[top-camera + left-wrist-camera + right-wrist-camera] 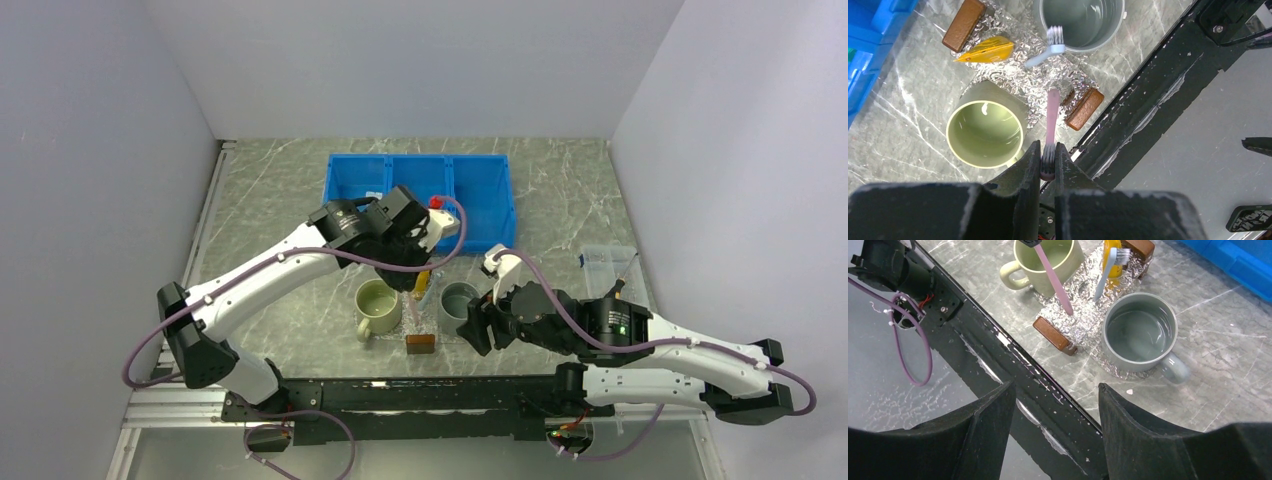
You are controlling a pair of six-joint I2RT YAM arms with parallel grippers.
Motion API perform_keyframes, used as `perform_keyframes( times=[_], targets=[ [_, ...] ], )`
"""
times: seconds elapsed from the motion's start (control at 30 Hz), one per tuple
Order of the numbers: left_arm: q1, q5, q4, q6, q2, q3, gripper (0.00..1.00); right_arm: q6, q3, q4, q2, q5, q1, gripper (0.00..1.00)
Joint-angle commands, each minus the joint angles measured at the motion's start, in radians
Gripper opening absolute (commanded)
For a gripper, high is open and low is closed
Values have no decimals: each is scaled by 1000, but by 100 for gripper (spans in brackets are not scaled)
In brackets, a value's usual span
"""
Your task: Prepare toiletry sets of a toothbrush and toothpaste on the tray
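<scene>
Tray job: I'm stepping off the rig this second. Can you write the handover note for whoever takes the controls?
Left gripper: shut on the pink toothbrush at its bristle end, handle pointing down at the tray.
Right gripper: open, empty, near the grey mug.
On the tray: blue toothbrush, yellow toothpaste tube.
Done: one set is there.
Left: lay the pink toothbrush down and pair it with toothpaste; no other tube shows on the tray.

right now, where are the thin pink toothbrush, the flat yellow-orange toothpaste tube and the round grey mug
thin pink toothbrush (1051,112), left wrist view, middle of the handle
flat yellow-orange toothpaste tube (988,50), left wrist view, flat body
round grey mug (1140,335), right wrist view, inside bottom
</scene>
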Motion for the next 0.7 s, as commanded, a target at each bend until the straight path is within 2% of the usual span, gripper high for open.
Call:
perform_keyframes(
  times=[0.0,0.23,0.67],
  targets=[
    [-22,-34,-15,-8,20,46,0,16,-11,18,-15,17,-1,63],
    [-39,-5,40,-24,36,-3,0,19,-24,11,-36,34,-2,64],
    [-89,-48,-1,-20,123,72,0,35,-37,-1,-69,35,-2,64]
  ],
)
